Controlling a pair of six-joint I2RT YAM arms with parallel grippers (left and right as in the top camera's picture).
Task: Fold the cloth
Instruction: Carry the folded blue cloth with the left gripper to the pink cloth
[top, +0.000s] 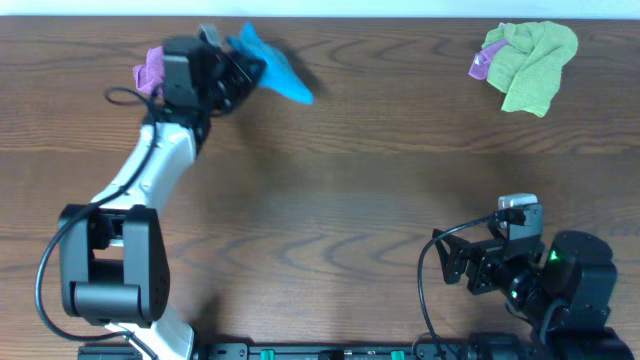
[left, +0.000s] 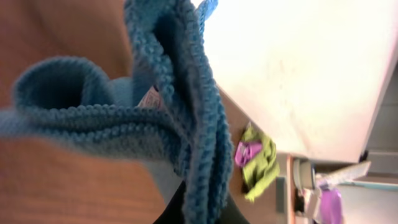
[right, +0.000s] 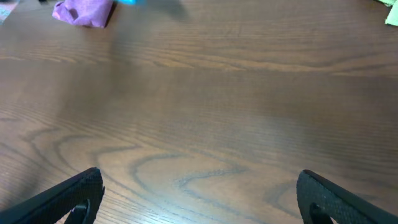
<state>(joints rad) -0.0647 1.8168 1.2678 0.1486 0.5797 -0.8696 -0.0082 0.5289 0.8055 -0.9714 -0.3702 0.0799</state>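
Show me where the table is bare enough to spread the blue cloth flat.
Widest bare wood: the table's middle, between the blue cloth at far left, the lime-green cloth at far right and the right arm nearside. The far edge between those cloths is free too. Crowded: the far-left corner, where left arm, blue cloth and purple cloth bunch.

The left arm (top: 150, 170) is built of a white curved link between boxy black joints, with a black cable (top: 42, 272) looped alongside. The right arm (top: 565, 285) is cased in black and marked by a green light (top: 552, 258); the right gripper (right: 199, 199) is black-fingered.
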